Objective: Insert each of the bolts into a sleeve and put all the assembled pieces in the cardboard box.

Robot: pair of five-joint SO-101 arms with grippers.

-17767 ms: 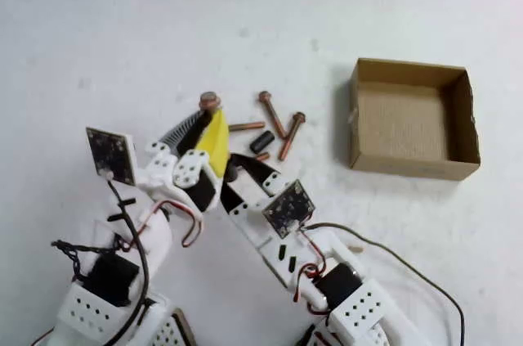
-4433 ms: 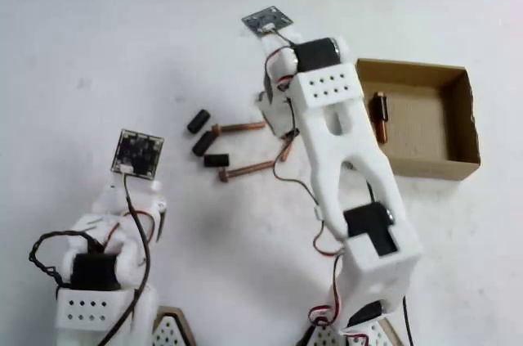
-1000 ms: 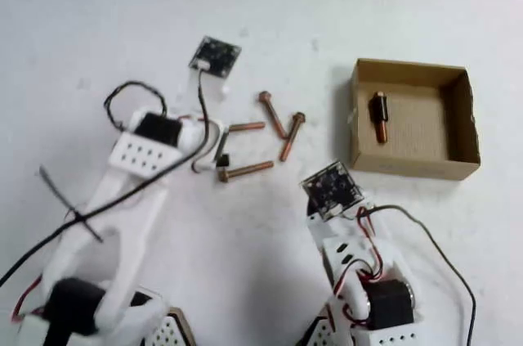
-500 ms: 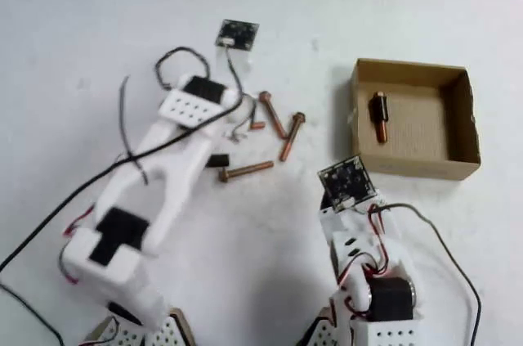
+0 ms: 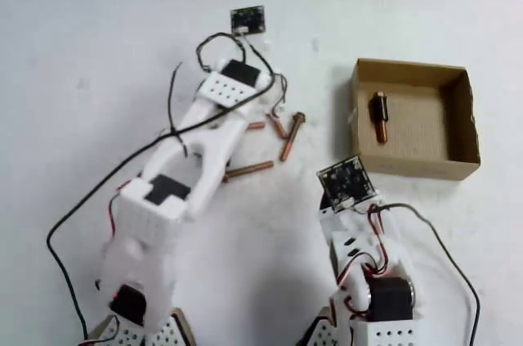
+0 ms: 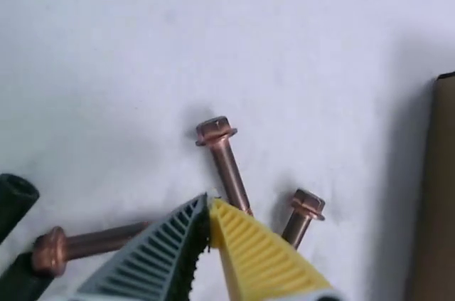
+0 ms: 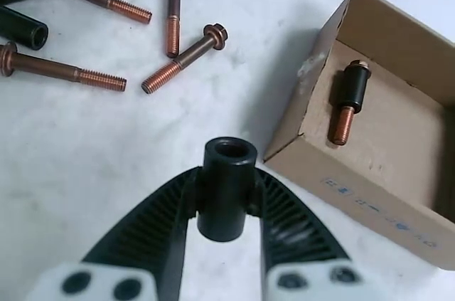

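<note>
Right claw (image 7: 226,178): two black plastic fingers with ribbed sides, pinching a short black cylindrical sleeve (image 7: 226,191). The sleeve stood upright in the grip, with a smooth matte wall and a round open bore at its top end. It was held above the white, faintly mottled tabletop (image 7: 85,144), near the brown cardboard box (image 7: 302,127).

Cardboard box: shallow, open-topped and roughly square, with thin walls and a fibrous matte floor. One assembled piece (image 7: 348,98) lay flat inside, on the side nearer the loose bolts. It was a copper-coloured bolt passed through a black sleeve, flanged head at one end and threaded tip poking out at the other.

Left claw (image 6: 208,207): one grey finger and one yellow, both with ridged faces. The tips were pressed together with nothing between them. They sat just beside the shank of a copper-coloured hex-flange bolt (image 6: 222,159). A second bolt (image 6: 302,214) lay near, and a third bolt (image 6: 85,243) lay crosswise on the other side. The rounded end of a loose black sleeve (image 6: 14,200) showed just past the third bolt's head.

From above, the left arm (image 5: 204,141) stretched over this cluster. The long threaded bolt (image 5: 248,169) lay exposed beside the arm.
</note>
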